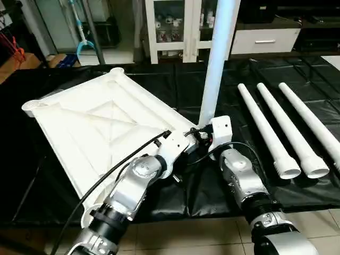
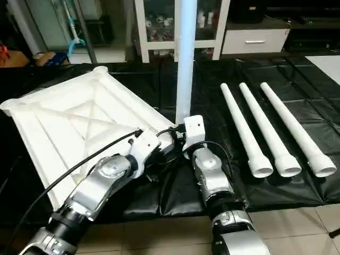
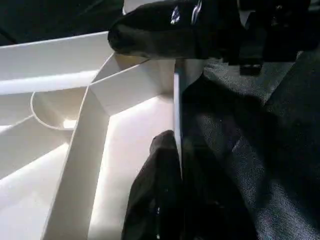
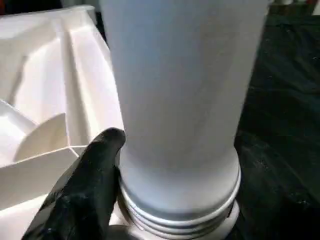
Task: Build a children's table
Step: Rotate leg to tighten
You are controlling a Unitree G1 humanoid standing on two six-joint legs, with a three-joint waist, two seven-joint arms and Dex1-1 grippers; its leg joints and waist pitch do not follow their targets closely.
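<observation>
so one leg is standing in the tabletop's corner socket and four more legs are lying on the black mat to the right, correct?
Not quite: three legs lie on the black mat, not four, as the left eye view shows. One leg does stand upright at the tabletop corner.

Open black mat (image 1: 234,114) between upright leg (image 1: 218,58) and three loose legs (image 1: 289,127)

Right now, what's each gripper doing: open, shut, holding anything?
Left gripper: shut on the tabletop rim near the leg corner.
Right gripper: fingers around the base of the upright leg, opening.
</observation>
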